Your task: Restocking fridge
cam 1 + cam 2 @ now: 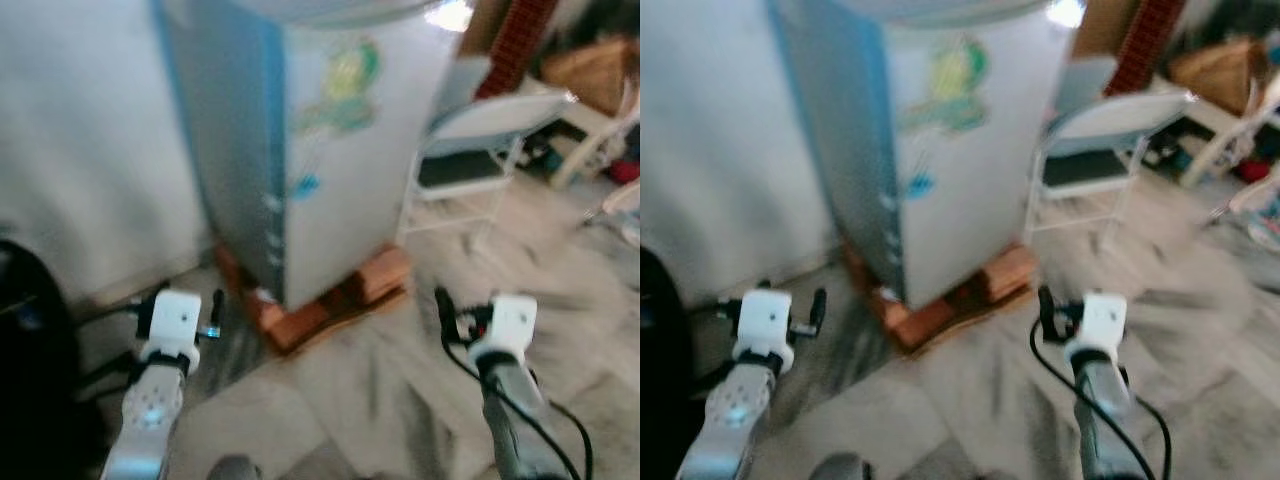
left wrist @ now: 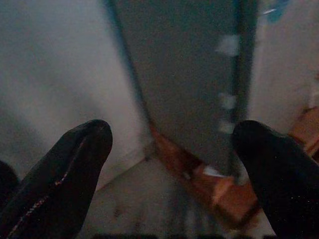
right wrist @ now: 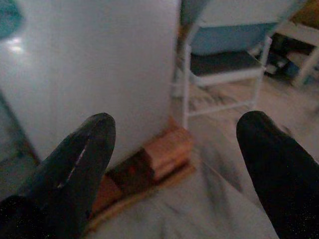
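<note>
- I am facing the fridge (image 1: 340, 150), which is standing ahead of me with its door shut and one corner turned toward me; it is resting on wooden blocks (image 1: 330, 300) on the floor (image 1: 380, 390).
- My head views are blurring, so fine detail is hard to read.
- My left gripper (image 2: 169, 164) is hanging low near the fridge's left side, fingers (image 2: 65, 169) spread apart and holding nothing.
- My right gripper (image 3: 174, 164) is hanging low in front of the fridge's right corner, fingers (image 3: 75, 164) also spread apart and empty.
- The head views are showing a green and yellow sticker (image 1: 345, 85) on the fridge front and a small blue one (image 1: 305, 186) below it; any writing on them is too blurred to read.
- The head views are also taking in a white wall (image 1: 90, 140) to the left and a dark object (image 1: 35, 360) at my left edge, which I cannot identify.
- My left wrist view is looking at the grey side panel (image 2: 189, 74) of the fridge and the blocks beneath it.
- My right wrist view is showing the white front and a folding chair (image 3: 227, 55) just beside the fridge on its right, more sharply than the head views do.
- Clutter (image 1: 590, 70) is lying beyond the chair, too blurred to name.
</note>
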Motion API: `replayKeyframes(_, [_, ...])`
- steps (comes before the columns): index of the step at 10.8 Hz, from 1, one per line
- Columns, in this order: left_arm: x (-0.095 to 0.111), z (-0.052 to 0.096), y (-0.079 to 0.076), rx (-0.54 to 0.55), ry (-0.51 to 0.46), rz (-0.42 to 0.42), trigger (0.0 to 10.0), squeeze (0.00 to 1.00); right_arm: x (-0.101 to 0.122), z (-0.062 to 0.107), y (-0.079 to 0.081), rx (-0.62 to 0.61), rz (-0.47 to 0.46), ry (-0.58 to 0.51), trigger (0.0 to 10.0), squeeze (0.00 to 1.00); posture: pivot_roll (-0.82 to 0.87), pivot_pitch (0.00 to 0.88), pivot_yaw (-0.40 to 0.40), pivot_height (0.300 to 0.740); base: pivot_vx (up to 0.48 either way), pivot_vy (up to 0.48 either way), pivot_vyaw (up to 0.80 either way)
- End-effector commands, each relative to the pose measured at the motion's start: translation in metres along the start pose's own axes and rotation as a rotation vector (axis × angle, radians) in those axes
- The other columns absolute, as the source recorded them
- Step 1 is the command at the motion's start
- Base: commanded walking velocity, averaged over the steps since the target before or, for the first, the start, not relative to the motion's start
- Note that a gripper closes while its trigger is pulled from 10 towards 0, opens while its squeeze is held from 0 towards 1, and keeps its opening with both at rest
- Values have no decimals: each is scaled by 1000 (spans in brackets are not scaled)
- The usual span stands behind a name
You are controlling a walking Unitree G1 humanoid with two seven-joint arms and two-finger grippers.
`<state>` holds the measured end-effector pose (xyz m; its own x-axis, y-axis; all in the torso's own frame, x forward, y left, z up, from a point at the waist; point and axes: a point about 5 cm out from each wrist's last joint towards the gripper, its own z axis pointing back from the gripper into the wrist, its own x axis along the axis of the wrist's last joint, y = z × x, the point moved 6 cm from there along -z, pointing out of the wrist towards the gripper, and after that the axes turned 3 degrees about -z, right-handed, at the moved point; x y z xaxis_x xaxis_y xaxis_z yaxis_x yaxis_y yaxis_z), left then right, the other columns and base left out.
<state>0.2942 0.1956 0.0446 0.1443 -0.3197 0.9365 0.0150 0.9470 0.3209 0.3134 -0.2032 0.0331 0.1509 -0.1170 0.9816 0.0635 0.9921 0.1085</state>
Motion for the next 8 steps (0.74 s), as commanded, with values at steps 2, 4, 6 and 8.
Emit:
replayKeyframes(2, [0,0,0,-8,6,-3,10000,0,-3,4,-3,-10,1,7,10000,0,147,42,-57,740,0,403,-800])
replayKeyframes(4, [-1,-1,0,-11,8,-7,10000,0,-3,4,-1,-2,-4,6,10000,0,146,44,-58,740,0,450,-231])
replayKeyframes(6, [1,-4,-3,-15,1,-7,10000,0,-2,2,1,6,-5,5,10000,0,148,45,-60,740,0,399,0])
replayKeyframes(8, [4,-4,-8,-31,-11,-12,10000,0,-1,1,1,5,-3,2,10000,0,148,42,-59,740,0,0,0])
